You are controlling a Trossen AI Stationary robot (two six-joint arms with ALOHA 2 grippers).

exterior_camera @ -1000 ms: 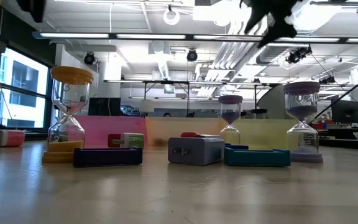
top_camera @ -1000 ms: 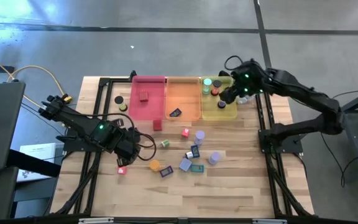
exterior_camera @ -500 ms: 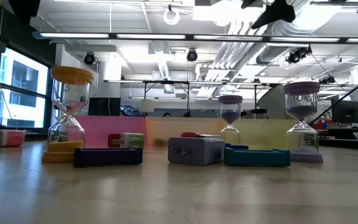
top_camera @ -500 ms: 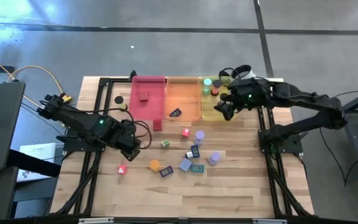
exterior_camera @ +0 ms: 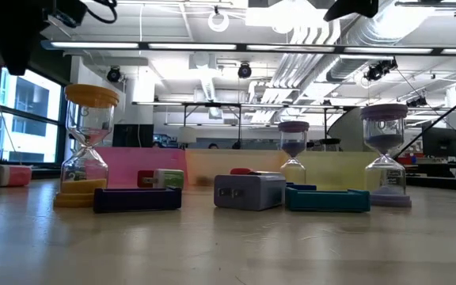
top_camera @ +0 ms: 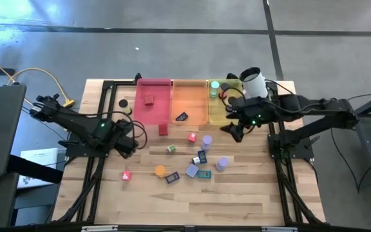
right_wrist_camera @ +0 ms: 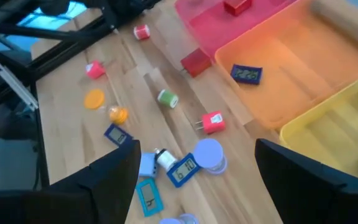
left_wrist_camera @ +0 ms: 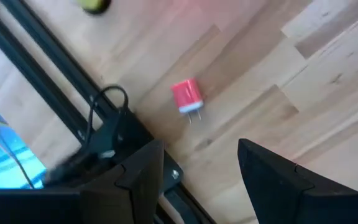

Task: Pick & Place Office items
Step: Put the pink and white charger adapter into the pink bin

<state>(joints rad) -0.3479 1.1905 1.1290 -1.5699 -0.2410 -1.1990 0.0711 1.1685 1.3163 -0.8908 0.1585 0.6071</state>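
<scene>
Office items lie scattered on the wooden table (top_camera: 250, 193): a pink plug (top_camera: 126, 175), an orange hourglass (top_camera: 160, 171), lavender hourglasses (top_camera: 222, 164), flat blue and teal rectangles (top_camera: 204, 174), a green roll (top_camera: 171, 149) and a red block (top_camera: 163, 129). My left gripper (top_camera: 126, 146) hangs open over the table's left part, pointing down, with a red plug (left_wrist_camera: 187, 96) ahead of its fingers. My right gripper (top_camera: 234, 131) hangs open just near of the yellow tray (top_camera: 236, 118), above the items, with nothing between its fingers.
Pink (top_camera: 153, 103), orange (top_camera: 190, 96) and yellow trays stand side by side at the far edge, with a red block (top_camera: 149, 99), a dark rectangle (top_camera: 181, 117) and hourglasses (top_camera: 223, 95) inside them. A white cup (top_camera: 254, 82) stands beside the yellow tray. Black frame rails (top_camera: 95, 180) run along both table sides.
My right gripper has swung from above the yellow tray toward the table's near edge, and the white cup now shows behind it. My left gripper has drawn back toward the table's left edge, sunk a little and rolled about its own line. No item has moved.
</scene>
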